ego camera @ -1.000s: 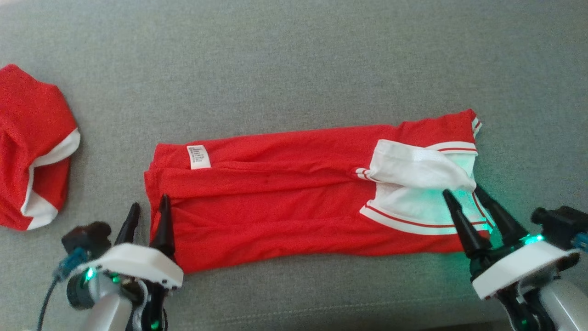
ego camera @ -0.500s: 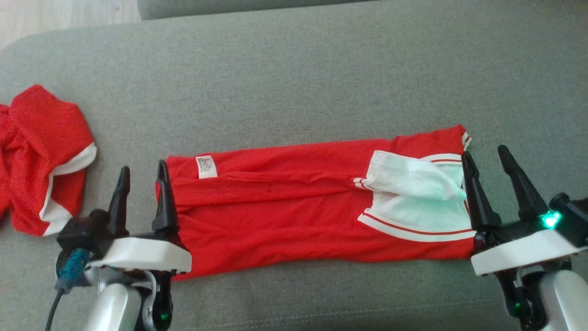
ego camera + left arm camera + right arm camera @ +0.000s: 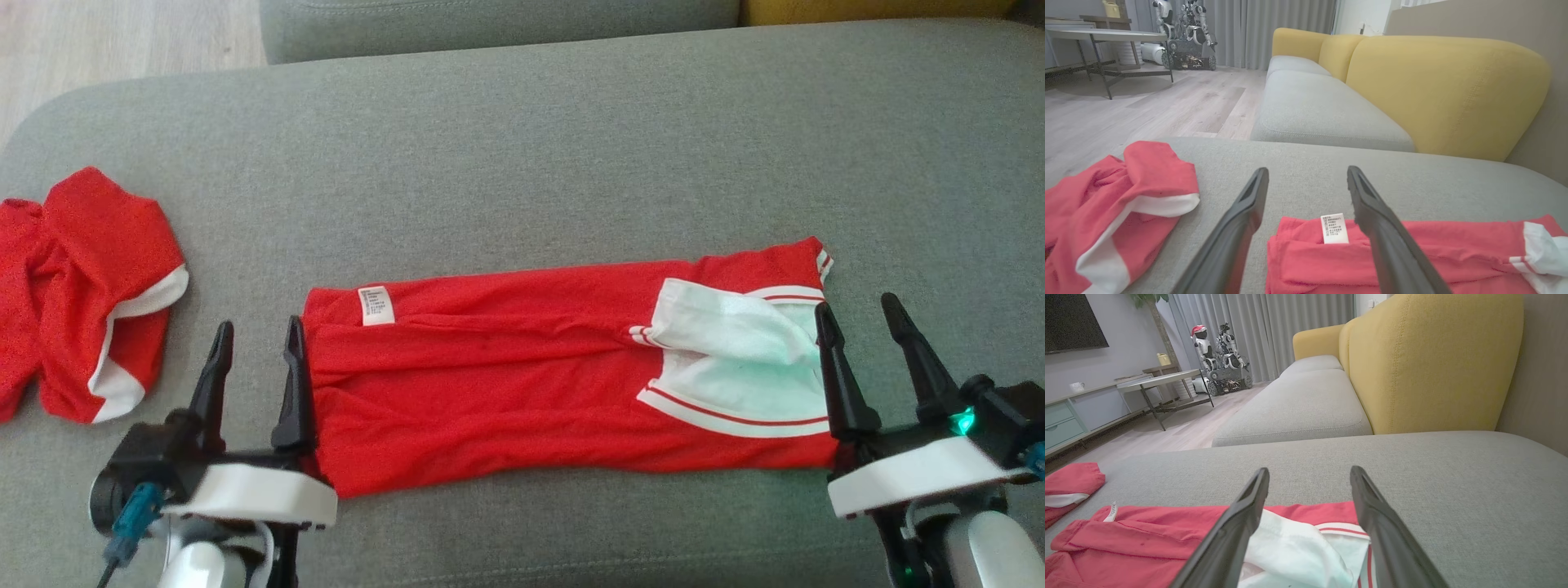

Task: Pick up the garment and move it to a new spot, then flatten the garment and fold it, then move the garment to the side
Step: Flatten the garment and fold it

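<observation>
**Two open grippers bracket a long-folded red garment**

At the far left of the grey cushion (image 3: 522,163), a second red piece (image 3: 90,286) with white trim lies crumpled. It is well apart from the work, presumably put there to keep it out of the way.

Next is the left gripper (image 3: 258,327), jaws apart and holding nothing. Its inner finger is right at the garment's left edge, below the white label (image 3: 375,305).

The garment (image 3: 506,384) lies mid-cushion, folded lengthwise into a long red strip with its white, red-striped end to the right.

At that end stands the right gripper (image 3: 856,304), jaws likewise apart and empty, its inner finger at the edge of the white cloth.

I judge the arms flank the two short ends so that each can take an edge for a crosswise fold. The move to the side is not yet done.
</observation>
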Controlling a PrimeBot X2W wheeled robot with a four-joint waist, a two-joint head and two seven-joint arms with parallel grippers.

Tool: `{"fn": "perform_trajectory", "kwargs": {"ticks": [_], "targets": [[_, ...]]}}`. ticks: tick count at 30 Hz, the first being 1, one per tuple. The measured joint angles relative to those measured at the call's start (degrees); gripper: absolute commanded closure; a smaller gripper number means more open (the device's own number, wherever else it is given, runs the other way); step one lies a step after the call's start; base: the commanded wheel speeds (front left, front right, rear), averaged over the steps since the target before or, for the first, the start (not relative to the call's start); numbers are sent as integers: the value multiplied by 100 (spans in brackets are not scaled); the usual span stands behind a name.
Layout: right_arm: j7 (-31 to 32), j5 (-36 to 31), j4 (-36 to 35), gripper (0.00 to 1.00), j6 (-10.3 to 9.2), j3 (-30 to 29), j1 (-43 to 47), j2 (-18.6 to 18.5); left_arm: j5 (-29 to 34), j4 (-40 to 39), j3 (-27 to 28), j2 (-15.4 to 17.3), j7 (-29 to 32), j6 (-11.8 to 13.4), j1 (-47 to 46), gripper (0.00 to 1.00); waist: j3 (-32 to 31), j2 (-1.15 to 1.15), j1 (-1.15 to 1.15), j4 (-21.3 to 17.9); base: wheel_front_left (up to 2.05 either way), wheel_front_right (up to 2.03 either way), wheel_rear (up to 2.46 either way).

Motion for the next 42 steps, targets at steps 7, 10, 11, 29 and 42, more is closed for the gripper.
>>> {"fn": "perform_trajectory", "kwargs": {"ticks": [7,10,11,29,42], "targets": [[0,-1,60,0,0,-48,0,18,56,231,183,-98,0,-255,102,0,4,0,0,35,0,0,0],[1,-1,112,0,0,-60,-1,30,94,259,246,-155,0,-312,102,0,19,0,0,48,0,0,0],[1,-1,125,0,0,-62,-1,40,121,265,248,-193,0,-347,102,0,25,0,0,51,0,0,0],[103,-4,1900,0,0,-327,-855,-136,438,485,321,-460,0,-751,-458,0,535,0,0,338,0,0,0],[1110,245,2371,100,0,-482,-994,54,588,570,409,-592,0,-895,-649,0,834,0,0,390,0,0,0]]}}
